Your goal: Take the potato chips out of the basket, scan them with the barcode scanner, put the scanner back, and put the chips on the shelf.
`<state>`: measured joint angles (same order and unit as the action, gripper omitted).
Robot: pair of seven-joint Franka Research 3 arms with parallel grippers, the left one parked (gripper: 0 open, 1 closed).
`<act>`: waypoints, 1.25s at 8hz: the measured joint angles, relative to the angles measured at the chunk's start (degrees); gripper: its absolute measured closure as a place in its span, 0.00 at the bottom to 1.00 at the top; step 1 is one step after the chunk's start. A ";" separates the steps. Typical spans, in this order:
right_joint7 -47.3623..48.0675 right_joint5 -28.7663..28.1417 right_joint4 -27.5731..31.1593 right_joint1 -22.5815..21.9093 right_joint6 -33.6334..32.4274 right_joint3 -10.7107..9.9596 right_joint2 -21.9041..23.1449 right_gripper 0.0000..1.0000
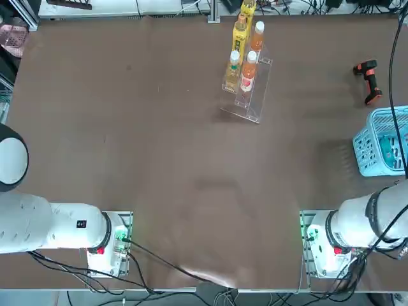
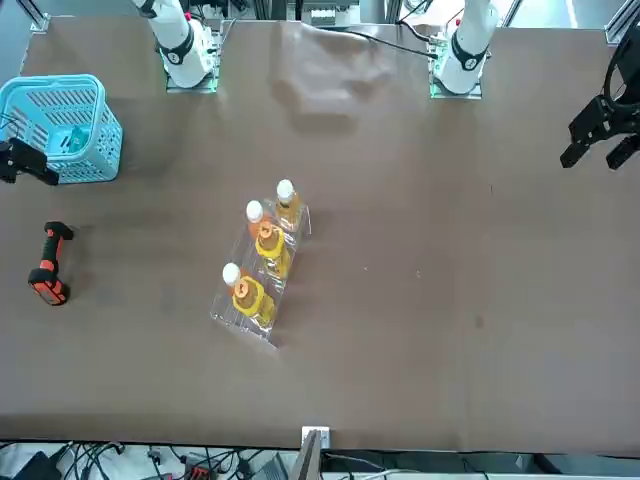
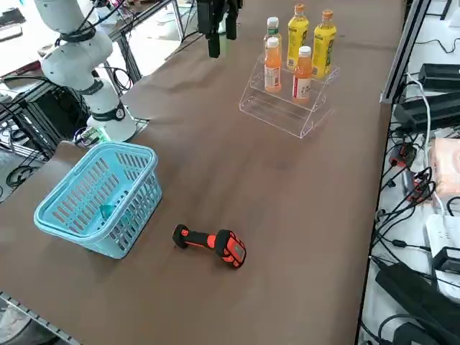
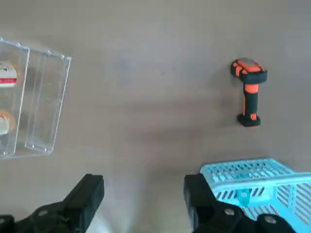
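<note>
Your right tool [image 4: 144, 204] hangs in the air with its two black fingers [image 4: 87, 196] spread wide apart and nothing between them. In the wrist view it sits above bare brown surface [image 1: 159, 166], just beside the near corner of the basket [image 3: 97, 198]. In the front view part of it shows at the picture's left edge, just in front of the basket.

The light blue lattice basket stands upright on the surface at the robot's right side. The potato chips [image 3: 108, 210] lie inside it on the floor; only a teal patch shows through the open top and the lattice, so you cannot read how the packet lies.

The barcode scanner [image 3: 210, 245] lies on its side on the surface, near the basket but apart from it, untouched. Black handle, orange-red head.

The shelf [image 1: 247, 95], clear and stepped, stands well apart from the basket toward the far middle of the surface. It carries orange and yellow drink bottles [image 3: 298, 29], all upright, on the upper steps
</note>
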<state>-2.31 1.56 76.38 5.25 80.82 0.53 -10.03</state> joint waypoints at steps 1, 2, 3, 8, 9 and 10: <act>-0.41 0.00 0.04 0.09 -2.23 -0.04 -0.01 0.00; -0.59 0.07 0.24 0.28 -4.71 -0.07 -0.02 0.00; -0.61 0.15 1.08 1.11 -6.21 -0.11 0.08 0.00; -8.24 3.93 24.34 10.48 8.20 -0.55 10.99 0.00; -11.11 3.97 33.04 13.29 14.15 -0.62 15.87 0.00; -14.22 3.98 41.54 16.27 19.60 -0.78 20.62 0.00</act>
<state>-16.53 5.54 117.93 21.52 100.43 -0.26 10.58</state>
